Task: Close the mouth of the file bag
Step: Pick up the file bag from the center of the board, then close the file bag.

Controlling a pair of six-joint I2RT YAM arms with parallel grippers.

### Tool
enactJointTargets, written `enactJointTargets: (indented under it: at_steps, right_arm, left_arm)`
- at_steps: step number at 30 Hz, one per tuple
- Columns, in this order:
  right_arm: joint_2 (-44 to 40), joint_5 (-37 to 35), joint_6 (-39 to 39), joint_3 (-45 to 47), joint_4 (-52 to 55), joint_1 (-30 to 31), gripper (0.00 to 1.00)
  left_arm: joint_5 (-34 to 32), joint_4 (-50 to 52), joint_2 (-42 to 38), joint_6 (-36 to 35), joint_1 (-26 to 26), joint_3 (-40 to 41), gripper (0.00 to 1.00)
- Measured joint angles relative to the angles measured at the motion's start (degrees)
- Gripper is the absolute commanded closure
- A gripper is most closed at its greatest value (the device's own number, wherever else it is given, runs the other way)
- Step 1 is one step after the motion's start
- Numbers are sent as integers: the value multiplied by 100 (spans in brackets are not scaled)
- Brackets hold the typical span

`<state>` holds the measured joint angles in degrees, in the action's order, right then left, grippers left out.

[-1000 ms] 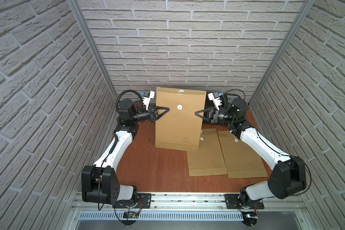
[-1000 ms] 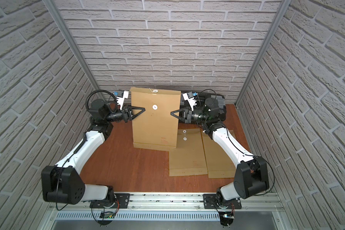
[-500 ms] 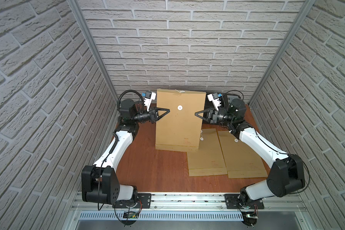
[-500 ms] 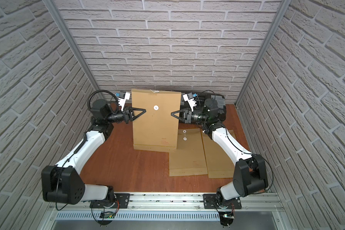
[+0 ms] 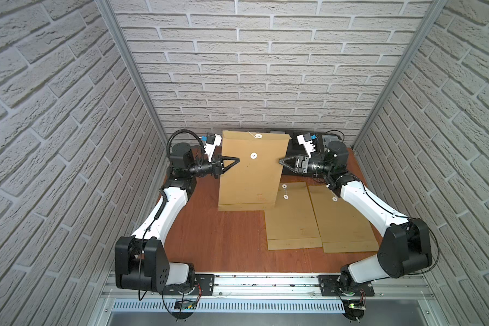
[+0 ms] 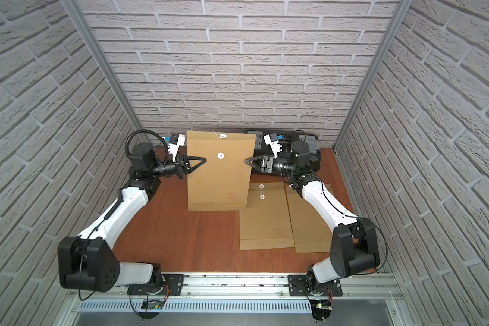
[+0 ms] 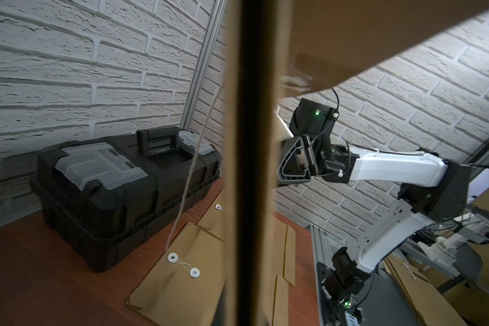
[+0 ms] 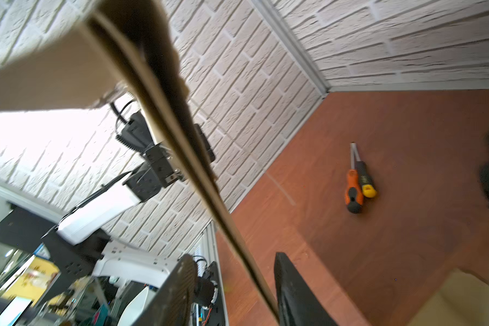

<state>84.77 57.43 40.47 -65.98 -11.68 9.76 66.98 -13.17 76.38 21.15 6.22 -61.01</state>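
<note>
Behind the file bag (image 5: 249,175), seemingly two screwdrivers (image 8: 357,186)

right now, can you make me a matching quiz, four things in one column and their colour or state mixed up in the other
Things:
A held file bag
B toolbox
C screwdrivers
D left claw

Colours or states:
1 black and grey
2 shut on the bag's edge
3 brown, upright
4 lying flat, orange and yellow handles

Pairs: A-3, B-1, C-4, D-2
</note>
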Motion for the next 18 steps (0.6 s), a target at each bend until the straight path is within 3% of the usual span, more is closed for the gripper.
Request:
enactJointTargets:
  at_steps: [6,10,18]
  right_arm:
    - [-107,-1801,-723,-1202,3093,-105,52]
    - [-26,-2647,-1239,-2494,4752,192,48]
    - [791,-3331,-1853,-4317,6743,1370,39]
  left_arm:
    - [-962,2315,-313,-2295,168,-339,100]
    - [-1985,3447,-439,-3729,680,-538,100]
    - [-3370,4347,-614,-5187,1714,-841,100]
